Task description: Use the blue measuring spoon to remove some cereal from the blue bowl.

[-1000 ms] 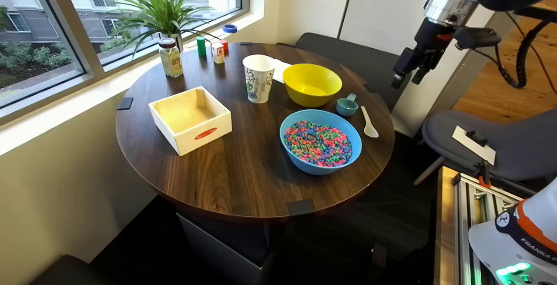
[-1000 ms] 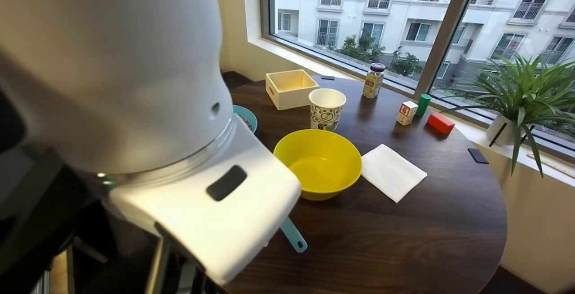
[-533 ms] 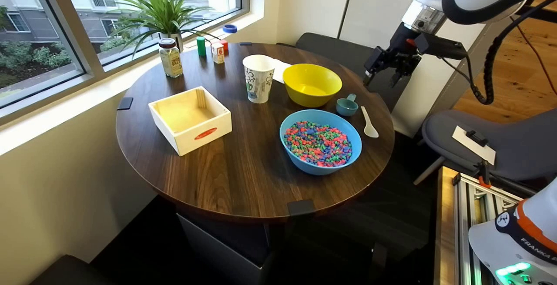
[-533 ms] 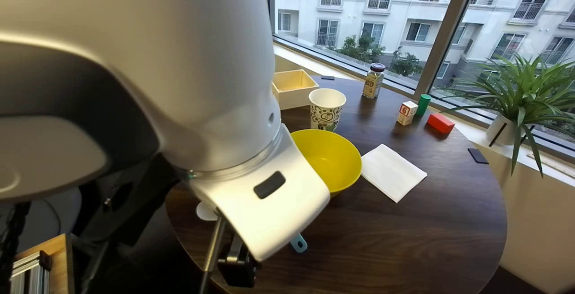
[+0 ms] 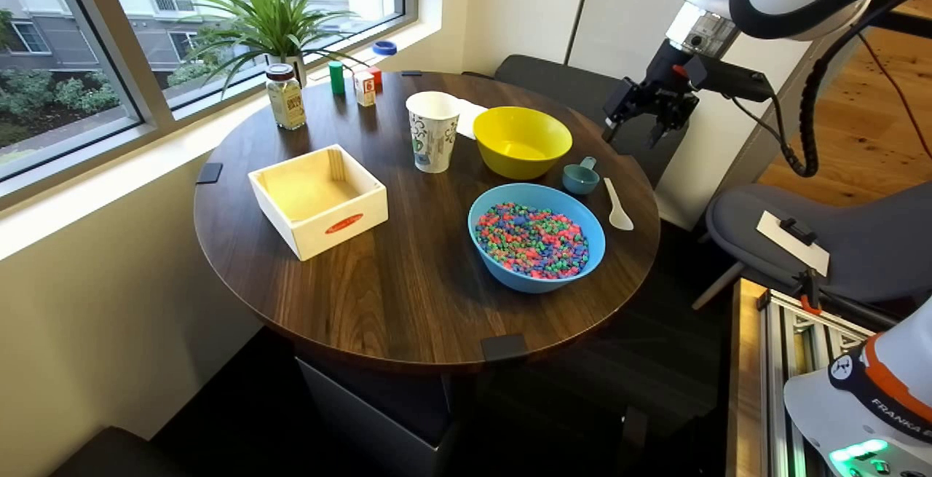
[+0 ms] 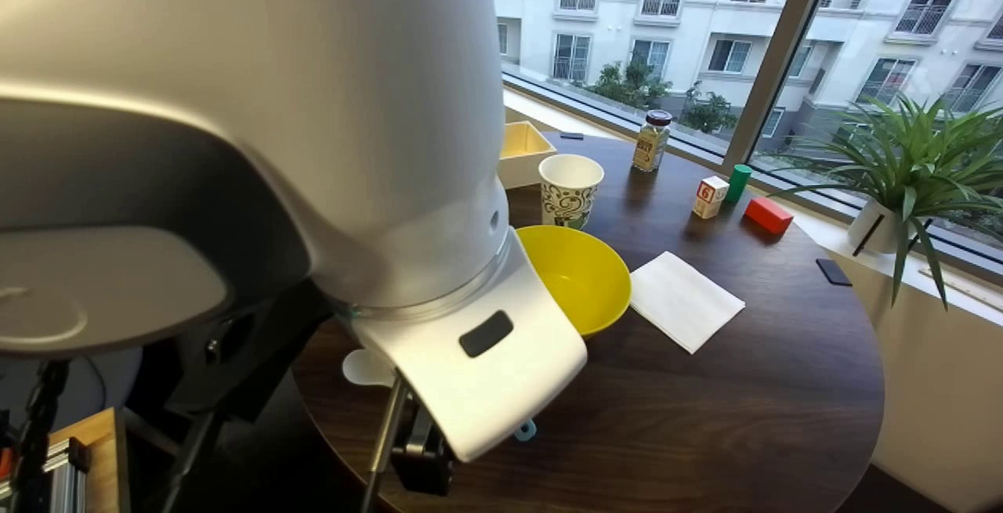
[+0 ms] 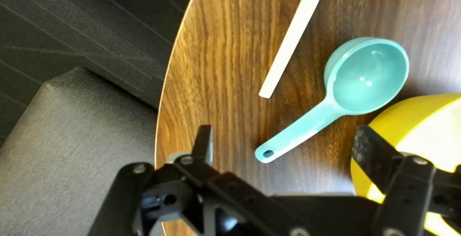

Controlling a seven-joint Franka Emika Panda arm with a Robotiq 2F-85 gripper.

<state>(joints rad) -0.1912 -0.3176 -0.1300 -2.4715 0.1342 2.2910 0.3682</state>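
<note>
The blue spoon (image 7: 333, 106) lies cup up below the gripper (image 7: 283, 134), its handle pointing back toward it. Farther from the gripper than the spoon, the wide blue bowl (image 5: 539, 194) stands upright, holding a bed of cereal (image 5: 533, 241): tiny pink, blue and green pieces.

Pincer (image 5: 632, 135): nearer the worktop (image 5: 415, 280) than 1.0 s ago
Blue measuring spoon (image 6: 525, 431): more hidden in an exterior view
</note>
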